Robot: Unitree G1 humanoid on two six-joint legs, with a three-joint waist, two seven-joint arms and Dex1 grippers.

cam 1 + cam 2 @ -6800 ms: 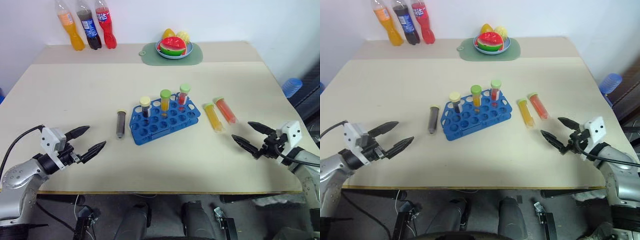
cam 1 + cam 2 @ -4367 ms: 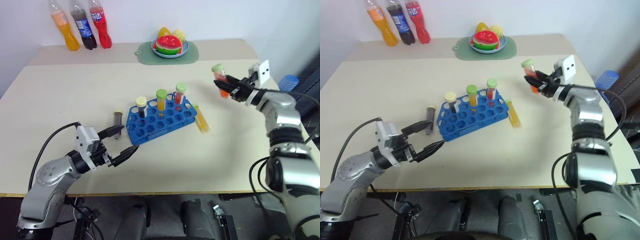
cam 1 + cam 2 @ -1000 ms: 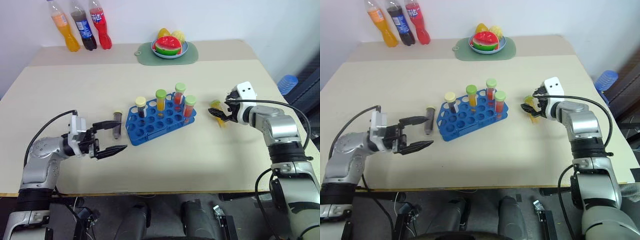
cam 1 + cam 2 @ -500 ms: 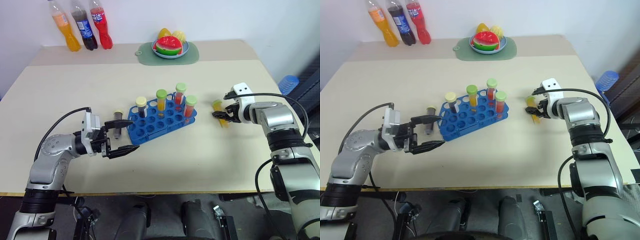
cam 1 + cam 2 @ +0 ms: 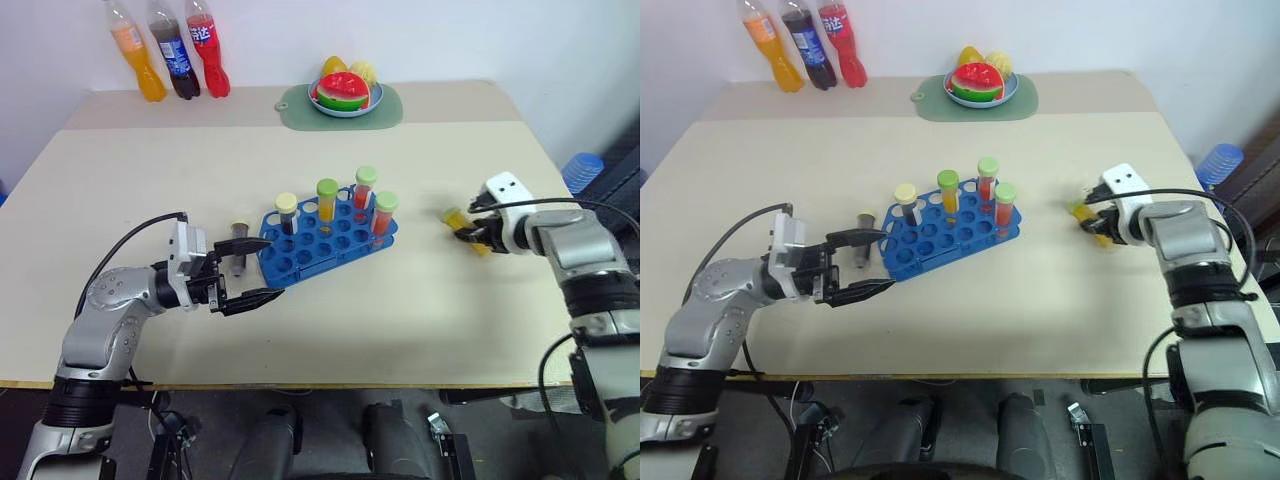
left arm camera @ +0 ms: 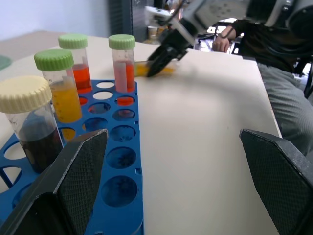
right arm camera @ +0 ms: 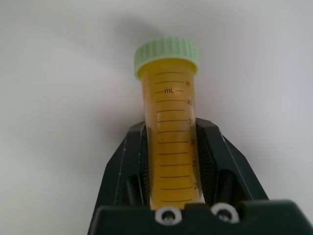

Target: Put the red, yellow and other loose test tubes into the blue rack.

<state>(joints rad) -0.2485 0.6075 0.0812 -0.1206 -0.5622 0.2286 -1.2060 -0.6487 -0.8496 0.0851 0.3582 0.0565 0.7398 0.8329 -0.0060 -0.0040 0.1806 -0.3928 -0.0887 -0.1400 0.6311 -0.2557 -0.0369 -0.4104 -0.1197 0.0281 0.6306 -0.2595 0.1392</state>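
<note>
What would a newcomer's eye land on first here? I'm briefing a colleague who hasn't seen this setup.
The blue rack at the table's middle, with four capped tubes standing in it. To its right, the right gripper is shut on a yellow-orange tube; to its left, the open left gripper sits near a dark tube lying on the table.

Both arms were built of rounded silver-grey metal segments with darker grey joints between them. A thin black cable looped from the left arm point(image 5: 105, 300) up toward its wrist, and another ran along the right arm point(image 5: 585, 260). Each wrist carried a small white boxy housing. The left gripper point(image 5: 246, 271) had two long, tapering black fingers; seen from the wrist, their pads point(image 6: 80, 169) bore a fine cross-hatched texture. The right gripper point(image 7: 172, 161) had a black angular body with two silver screws along its lower edge.
</note>
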